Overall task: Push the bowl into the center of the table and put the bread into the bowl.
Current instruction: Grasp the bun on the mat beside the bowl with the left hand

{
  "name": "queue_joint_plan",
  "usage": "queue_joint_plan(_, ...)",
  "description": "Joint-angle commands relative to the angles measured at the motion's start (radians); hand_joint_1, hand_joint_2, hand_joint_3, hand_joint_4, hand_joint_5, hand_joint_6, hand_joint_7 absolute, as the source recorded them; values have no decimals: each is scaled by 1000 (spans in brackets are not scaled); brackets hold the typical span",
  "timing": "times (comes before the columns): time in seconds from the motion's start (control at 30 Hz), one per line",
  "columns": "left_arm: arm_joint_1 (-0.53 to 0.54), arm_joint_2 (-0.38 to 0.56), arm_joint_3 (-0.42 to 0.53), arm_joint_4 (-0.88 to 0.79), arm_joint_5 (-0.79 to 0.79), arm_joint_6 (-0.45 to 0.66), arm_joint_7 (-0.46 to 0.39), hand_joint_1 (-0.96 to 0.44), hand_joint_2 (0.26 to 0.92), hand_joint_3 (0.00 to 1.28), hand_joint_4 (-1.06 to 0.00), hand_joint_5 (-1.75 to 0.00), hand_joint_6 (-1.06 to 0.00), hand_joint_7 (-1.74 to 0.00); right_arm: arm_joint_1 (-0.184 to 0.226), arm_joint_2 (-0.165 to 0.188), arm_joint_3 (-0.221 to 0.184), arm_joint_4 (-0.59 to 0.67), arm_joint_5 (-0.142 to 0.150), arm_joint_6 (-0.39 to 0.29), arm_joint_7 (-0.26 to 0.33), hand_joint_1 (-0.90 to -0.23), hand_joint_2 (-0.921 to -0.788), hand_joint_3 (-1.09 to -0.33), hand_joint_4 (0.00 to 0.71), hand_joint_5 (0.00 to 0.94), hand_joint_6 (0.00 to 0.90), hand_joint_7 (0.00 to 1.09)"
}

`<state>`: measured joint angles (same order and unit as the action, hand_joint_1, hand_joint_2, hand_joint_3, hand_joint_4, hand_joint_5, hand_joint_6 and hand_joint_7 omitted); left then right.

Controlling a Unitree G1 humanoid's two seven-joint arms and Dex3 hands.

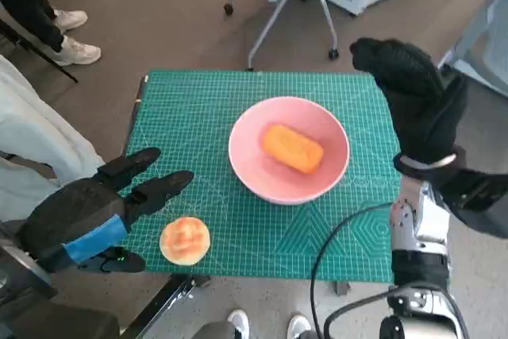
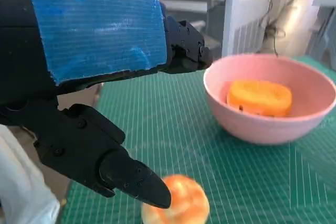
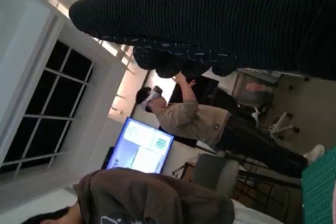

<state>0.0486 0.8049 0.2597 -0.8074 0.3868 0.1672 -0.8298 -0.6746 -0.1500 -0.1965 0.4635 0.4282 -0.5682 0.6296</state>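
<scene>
- Black fingers of the left hand are spread apart and hold nothing; in the left wrist view one fingertip overlaps the round golden bread roll, but does not touch it.
- Gloved in black knit, the right hand is raised above the far right corner of the tabletop, holding nothing; how far its fingers are curled is hard to judge.
- That roll lies near the front edge of the green gridded cutting mat covering the tabletop, just beside the left hand and apart from the bowl.
- Roughly at the middle of the mat sits the pink plastic bowl, with an oblong orange bread piece already inside.
- Judged from this, the push looks done, and the roll is the likely next item.
- To do it well: lower the left hand squarely over the roll, close from both sides without squashing it or nudging it off the front edge, lift above the rim, and release over the bowl's free side.
</scene>
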Motion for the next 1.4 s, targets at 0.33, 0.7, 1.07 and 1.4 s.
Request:
queue_joint_plan(0.33, 43, -19, -123, 56, 53, 2, 50, -526, 684, 1, -198, -13, -322, -13, 1, -9, 7, 7, -6, 19, 11, -668, -921, -847, 147, 0, -1, 466)
queue_joint_plan(0.7, 32, -40, -209, 122, 81, -8, 93, -507, 691, 2, -206, -5, -314, -3, 1, -18, 2, -2, 0, 33, 15, -672, -921, -844, 147, 1, -1, 463)
queue_joint_plan(1.07, 21, -54, -263, 207, 81, -24, 130, -358, 674, 2, -202, -2, -296, -1, 0, -23, -8, 2, 7, 37, 23, -677, -921, -835, 151, 2, -1, 467)
queue_joint_plan(1.4, 15, -49, -302, 208, 97, 76, 84, 79, 671, 9, -122, -1, -253, 0, 1, -25, -14, 1, 13, 44, 27, -685, -921, -826, 153, 3, 0, 470)
